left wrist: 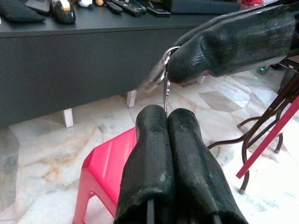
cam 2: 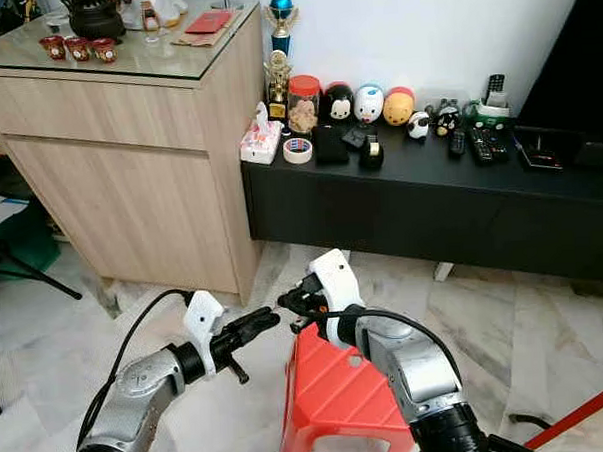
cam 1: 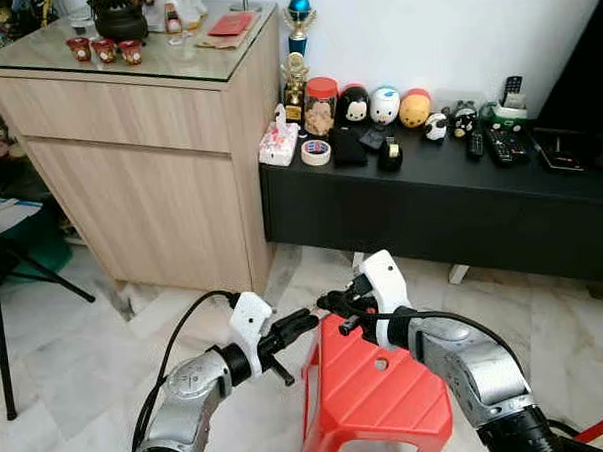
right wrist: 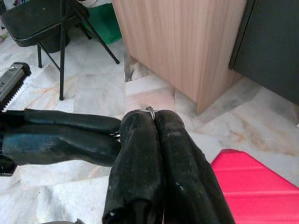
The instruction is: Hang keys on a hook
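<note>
Left eye view: I see left gripper [cam 1: 308,320] and right gripper [cam 1: 328,304] tip to tip above the near red stool [cam 1: 374,393], low black cabinet [cam 1: 451,204] far behind.

Left wrist view: left fingers [left wrist: 152,140] pressed together, pinching the keys [left wrist: 166,84], which also touch the right gripper's tip.

Right wrist view: right fingers [right wrist: 140,140] together, key ring [right wrist: 148,109] at their tips.

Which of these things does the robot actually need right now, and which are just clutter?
Needed: key ring, pinched between left gripper and right gripper.

Clutter: red stool, tape roll, remotes, round toy figures, wooden cabinet.
</note>
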Tool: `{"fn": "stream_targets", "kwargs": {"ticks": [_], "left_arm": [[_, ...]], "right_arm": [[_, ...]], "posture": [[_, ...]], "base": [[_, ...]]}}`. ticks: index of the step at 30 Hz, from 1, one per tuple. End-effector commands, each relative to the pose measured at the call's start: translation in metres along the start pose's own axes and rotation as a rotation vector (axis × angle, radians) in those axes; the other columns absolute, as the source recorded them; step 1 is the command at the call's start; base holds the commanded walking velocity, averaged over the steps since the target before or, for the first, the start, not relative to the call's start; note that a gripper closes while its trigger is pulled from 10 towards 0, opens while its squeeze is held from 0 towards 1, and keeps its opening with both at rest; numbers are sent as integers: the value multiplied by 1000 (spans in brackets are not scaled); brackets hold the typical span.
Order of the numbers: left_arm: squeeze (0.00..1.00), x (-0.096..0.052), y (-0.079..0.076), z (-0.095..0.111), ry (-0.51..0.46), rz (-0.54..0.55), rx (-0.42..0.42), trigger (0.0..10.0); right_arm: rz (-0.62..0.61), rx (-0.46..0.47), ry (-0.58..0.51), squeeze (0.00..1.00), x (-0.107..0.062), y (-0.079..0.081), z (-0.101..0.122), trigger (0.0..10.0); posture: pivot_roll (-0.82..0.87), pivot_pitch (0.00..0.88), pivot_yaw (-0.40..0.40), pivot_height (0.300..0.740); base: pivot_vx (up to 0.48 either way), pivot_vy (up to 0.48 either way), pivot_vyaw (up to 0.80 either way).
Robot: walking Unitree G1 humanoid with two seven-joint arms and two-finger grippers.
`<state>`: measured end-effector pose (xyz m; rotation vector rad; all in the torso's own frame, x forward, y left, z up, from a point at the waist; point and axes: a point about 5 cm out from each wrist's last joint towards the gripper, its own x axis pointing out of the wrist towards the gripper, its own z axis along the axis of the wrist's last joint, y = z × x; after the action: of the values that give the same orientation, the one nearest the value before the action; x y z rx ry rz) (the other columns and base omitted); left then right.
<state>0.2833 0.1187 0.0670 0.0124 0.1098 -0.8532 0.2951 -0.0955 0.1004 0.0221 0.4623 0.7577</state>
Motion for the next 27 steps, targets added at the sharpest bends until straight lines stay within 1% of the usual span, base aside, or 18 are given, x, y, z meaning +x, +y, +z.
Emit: {"fn": "stream_targets", "kwargs": {"ticks": [1,18,19,20,21,22,27], "left_arm": [[0,-1,-1,1,3,-4,3,0],[0,-1,-2,0,6,-4,-1,0],[0,-1,-2,0,6,-4,-2,0],[0,-1,-2,0,6,-4,-2,0],[0,-1,-2,0,7,-4,-2,0],[0,-1,-2,0,7,-4,-2,0],[0,-1,-2,0,9,-5,-2,0]], "right_arm": [[7,-10,-15,0,-2,2,5,10000],[3,7,-30,0,-3,1,6,10000],[5,4,-35,59,-4,1,7,10000],[5,4,-35,59,-4,1,7,10000],[2,3,-42,784,-4,0,8,10000],[-12,5,-53,1000,-4,-2,9,10000],[-57,26,-61,1000,-4,-8,11,10000]], "posture": [[73,12,-95,733],[75,12,-98,733],[76,11,-99,733],[76,11,-99,733],[76,11,-99,733],[76,11,-99,733],[78,12,-100,733]], "base": [[0,0,0],[0,0,0],[0,0,0],[0,0,0],[0,0,0],[0,0,0],[0,0,0]]}}
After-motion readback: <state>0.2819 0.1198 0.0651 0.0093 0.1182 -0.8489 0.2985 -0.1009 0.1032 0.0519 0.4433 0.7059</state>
